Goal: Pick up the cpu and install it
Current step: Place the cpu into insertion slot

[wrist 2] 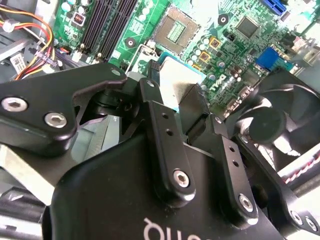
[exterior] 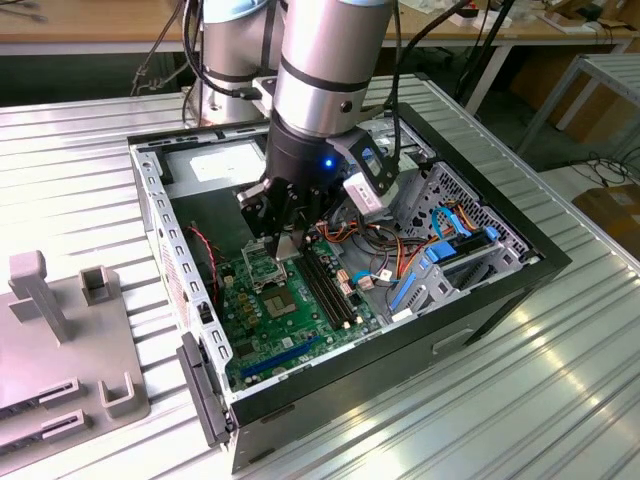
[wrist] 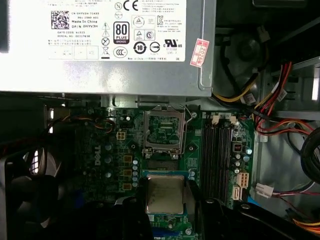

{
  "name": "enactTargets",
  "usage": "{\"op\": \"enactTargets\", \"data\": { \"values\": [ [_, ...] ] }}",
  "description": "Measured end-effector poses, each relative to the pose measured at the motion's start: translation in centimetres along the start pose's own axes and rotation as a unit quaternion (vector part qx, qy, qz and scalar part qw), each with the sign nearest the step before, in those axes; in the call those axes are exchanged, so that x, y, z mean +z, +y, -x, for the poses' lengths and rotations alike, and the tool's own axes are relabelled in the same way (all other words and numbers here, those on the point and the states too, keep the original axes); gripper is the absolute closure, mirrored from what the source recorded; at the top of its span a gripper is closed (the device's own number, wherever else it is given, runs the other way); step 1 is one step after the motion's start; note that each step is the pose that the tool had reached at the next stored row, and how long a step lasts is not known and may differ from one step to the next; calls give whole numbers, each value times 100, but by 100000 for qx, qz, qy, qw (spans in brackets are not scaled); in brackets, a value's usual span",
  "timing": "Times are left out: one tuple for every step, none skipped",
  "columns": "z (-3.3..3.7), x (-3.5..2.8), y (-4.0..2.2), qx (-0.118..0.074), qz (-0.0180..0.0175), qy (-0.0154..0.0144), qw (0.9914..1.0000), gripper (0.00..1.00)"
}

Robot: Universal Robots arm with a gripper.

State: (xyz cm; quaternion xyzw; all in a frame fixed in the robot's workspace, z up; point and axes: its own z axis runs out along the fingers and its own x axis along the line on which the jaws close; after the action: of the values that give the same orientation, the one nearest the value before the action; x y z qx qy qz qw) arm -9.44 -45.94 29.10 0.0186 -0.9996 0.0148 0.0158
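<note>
The cpu (wrist: 165,194) sat pinched by its edges between the claw's (exterior: 285,240) two fingers, held over the green motherboard (wrist: 107,160) just short of the open socket (wrist: 164,131). Black memory slots (wrist: 216,155) ran beside the socket, and the power supply (wrist: 100,75) lay beyond it.

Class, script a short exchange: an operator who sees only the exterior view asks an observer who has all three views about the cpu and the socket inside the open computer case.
Operator: In the exterior view the gripper hangs over the green motherboard. Is it carrying the cpu?
Observer: Yes. In both wrist views the cpu is clamped between the black fingers, with its metal top showing.
Operator: Is the socket free?
Observer: In the first wrist view the socket is empty, and the cpu is held clear of it, not seated.
</note>
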Motion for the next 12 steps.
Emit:
{"op": "enactTargets", "data": {
  "values": [
    [0, 19, -10, 0, -8, 6, 100000, 59],
    [1, 44, -20, 2, -2, 0, 100000, 59],
    [0, 65, -23, 8, -1, 1, 100000, 59],
    [1, 87, -24, 13, -2, 4, 100000, 59],
    [2, 105, -24, 12, -2, 2, 100000, 59],
    [3, 125, -23, 3, 4, 0, 100000, 59],
    [4, 144, -23, 2, 0, 2, 100000, 59],
    [4, 162, -23, 4, -4, 2, 100000, 59],
    [5, 179, -23, 4, -2, 2, 100000, 59],
    [6, 206, -22, 4, -4, 3, 100000, 59],
    [7, 238, -21, 3, -7, 5, 100000, 59],
    [8, 270, -20, 4, -6, 8, 100000, 59]
  ]
}}
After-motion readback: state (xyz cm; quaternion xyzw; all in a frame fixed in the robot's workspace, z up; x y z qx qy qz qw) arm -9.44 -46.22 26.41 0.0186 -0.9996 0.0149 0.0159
